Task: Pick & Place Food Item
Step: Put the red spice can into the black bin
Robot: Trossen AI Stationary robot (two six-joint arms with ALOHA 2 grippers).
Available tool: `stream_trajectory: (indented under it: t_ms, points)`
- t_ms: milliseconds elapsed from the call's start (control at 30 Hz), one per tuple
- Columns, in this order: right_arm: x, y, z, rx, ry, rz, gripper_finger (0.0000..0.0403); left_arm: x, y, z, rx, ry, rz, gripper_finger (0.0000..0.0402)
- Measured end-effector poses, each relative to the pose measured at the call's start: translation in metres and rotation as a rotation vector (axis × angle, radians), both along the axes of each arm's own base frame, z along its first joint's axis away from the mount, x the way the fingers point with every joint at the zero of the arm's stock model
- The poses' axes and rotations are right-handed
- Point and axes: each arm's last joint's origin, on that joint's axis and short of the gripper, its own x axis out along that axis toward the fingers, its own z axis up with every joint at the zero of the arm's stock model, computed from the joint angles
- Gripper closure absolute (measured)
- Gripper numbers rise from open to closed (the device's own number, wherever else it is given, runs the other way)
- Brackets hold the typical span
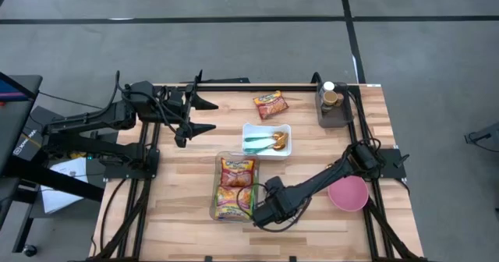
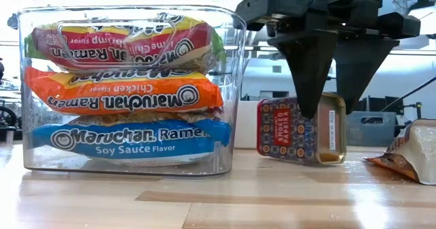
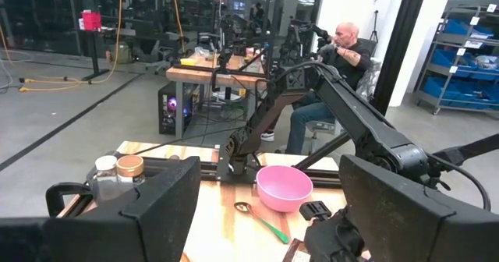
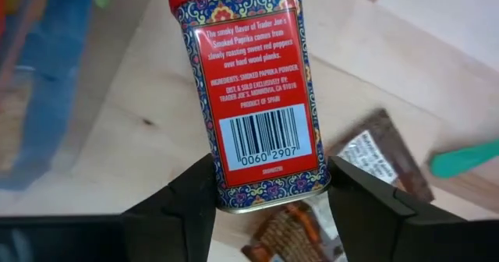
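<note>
Straddling smoked paprika tin (image 4: 257, 98) | right gripper (image 4: 269, 203) fingers touching both tin sides, tin lying on table (image 4: 117, 129) | left gripper (image 1: 204, 114) fingers spread, empty

At least four ramen packets (image 2: 126, 93) in one clear bin (image 2: 231, 86), one paprika tin (image 4: 253, 98), one pink bowl (image 1: 348, 193).

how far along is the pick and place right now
Early stage. Done: the right tool has reached the paprika tin, its fingers either side of the tin lying on the table. In hand: the grasp itself, contact unclear. Left: lifting and placing it. The left tool waits open at the table's far left.
</note>
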Motion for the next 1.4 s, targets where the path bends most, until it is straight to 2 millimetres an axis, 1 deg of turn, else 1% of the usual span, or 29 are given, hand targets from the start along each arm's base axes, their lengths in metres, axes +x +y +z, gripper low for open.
stream_trajectory:
  t_ms: [133,300,433,633,800,900,1033,1133,1233,1400]
  points:
    - [-0.008,0.006,0.005,-0.015,0.011,-0.007,0.0205,0.0,0.0,0.0,0.0,0.0,0.0,0.0103]
    - [-0.024,0.012,0.032,-0.061,-0.064,-0.013,0.0205,0.0,0.0,0.0,0.0,-0.001,0.0,0.0103]
    - [-0.042,0.01,0.064,-0.132,-0.161,-0.032,0.0205,0.0,0.0,0.0,0.0,-0.001,0.001,0.0103]
    - [-0.065,0.007,0.111,-0.241,-0.405,0.01,0.0205,0.002,0.0,0.001,0.001,-0.011,0.0,0.0103]
    - [-0.078,0.002,0.143,-0.318,-0.57,0.082,0.0205,0.008,0.0,0.002,-0.025,-0.041,-0.024,0.0103]
    - [-0.08,-0.003,0.157,-0.347,-0.641,0.12,0.0205,0.017,0.0,0.0,-0.037,-0.053,-0.075,0.0103]
    - [-0.08,-0.009,0.174,-0.405,-0.75,0.128,0.0205,0.034,-0.001,-0.007,-0.045,-0.031,-0.108,0.0103]
    - [-0.083,-0.014,0.189,-0.471,-0.837,0.117,0.0205,0.046,-0.001,-0.015,-0.075,-0.001,-0.114,0.0103]
    - [-0.088,-0.019,0.202,-0.531,-0.91,0.091,0.0205,0.057,-0.001,-0.02,-0.101,-0.008,-0.118,0.0103]
    - [-0.091,-0.022,0.222,-0.608,-0.99,0.095,0.0205,0.075,0.001,-0.02,-0.185,-0.101,-0.174,0.0103]
